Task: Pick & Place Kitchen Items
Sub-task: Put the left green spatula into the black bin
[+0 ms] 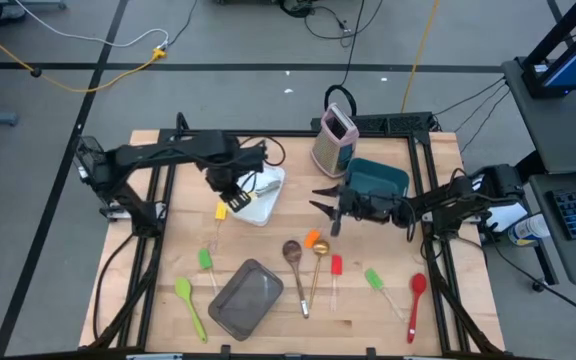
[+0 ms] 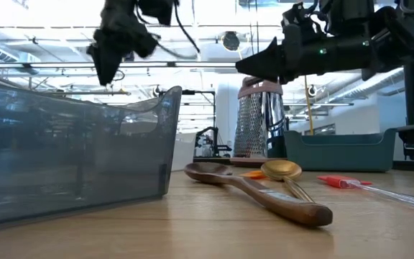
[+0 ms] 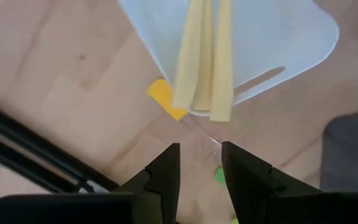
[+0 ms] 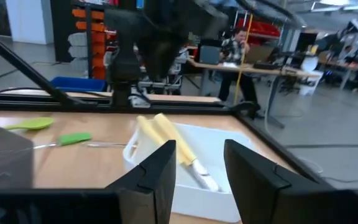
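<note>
My left gripper [image 1: 231, 192] [image 3: 201, 167] hangs open and empty over the near left corner of the white tray [image 1: 266, 186]. Yellow-handled knives [image 3: 204, 56] lie in the tray [image 3: 278, 37]. A yellow spatula head [image 3: 165, 98] lies on the table against the tray's edge. My right gripper [image 1: 324, 203] [image 4: 194, 165] is open and empty, held level above the table beside the teal bin [image 1: 378, 180], pointing at the tray. Near the front lie a wooden spoon [image 1: 295, 262], a gold spoon [image 1: 318, 262], an orange spatula [image 1: 314, 240], a red spatula [image 1: 336, 268], a red spoon [image 1: 416, 298] and green spatulas [image 1: 206, 262] [image 1: 190, 305] [image 1: 375, 281].
A grey pan [image 1: 246, 298] stands at the front middle. The upright pink-and-steel grater [image 1: 333, 140] stands at the far edge, just left of the teal bin. Black frame rails run along the table's left and right sides. A person [image 4: 234, 43] is far off in the room behind.
</note>
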`<state>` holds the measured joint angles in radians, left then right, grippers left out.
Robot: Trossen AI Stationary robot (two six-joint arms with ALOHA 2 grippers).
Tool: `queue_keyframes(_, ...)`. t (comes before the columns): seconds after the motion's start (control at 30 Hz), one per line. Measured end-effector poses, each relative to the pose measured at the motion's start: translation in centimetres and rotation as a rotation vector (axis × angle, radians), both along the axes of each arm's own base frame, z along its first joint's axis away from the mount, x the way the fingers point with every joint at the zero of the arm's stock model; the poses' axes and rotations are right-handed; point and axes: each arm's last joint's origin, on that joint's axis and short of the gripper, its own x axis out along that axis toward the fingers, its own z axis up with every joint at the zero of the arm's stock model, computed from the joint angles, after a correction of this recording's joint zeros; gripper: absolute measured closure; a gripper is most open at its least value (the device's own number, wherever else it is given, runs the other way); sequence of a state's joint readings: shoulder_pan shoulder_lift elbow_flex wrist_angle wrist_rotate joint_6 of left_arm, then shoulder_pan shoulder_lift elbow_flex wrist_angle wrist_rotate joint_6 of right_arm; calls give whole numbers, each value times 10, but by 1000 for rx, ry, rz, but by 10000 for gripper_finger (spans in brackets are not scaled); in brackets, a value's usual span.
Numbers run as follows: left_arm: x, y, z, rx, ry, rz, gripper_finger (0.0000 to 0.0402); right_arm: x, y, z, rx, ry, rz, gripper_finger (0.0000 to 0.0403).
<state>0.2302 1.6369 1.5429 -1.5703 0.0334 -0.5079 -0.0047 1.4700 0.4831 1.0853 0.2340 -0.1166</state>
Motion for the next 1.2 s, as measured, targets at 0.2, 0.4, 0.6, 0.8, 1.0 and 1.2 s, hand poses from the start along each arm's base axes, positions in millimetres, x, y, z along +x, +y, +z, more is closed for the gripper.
queue_keyframes(0.2, -21, -25, 29, 113, -97, -13, 282, -1, -9, 3, -28, -28, -37, 275)
queue_keyframes(0.4, -44, -43, 38, 131, -195, -46, 282, -1, -14, 5, -28, -40, -55, 275)
queue_keyframes(0.6, -63, -58, 13, 154, -325, -3, 282, -1, -14, 3, -27, -27, -55, 275)
queue_keyframes(0.8, -72, -74, -23, 138, -327, 65, 282, -1, -14, 2, 11, -20, -50, 275)
queue_keyframes(1.0, -81, -84, -63, 191, -246, 174, 282, -1, -14, 0, 50, -15, -49, 275)
queue_keyframes(1.2, -85, -89, -102, 182, -274, 217, 282, -1, -14, -1, 51, 0, -49, 275)
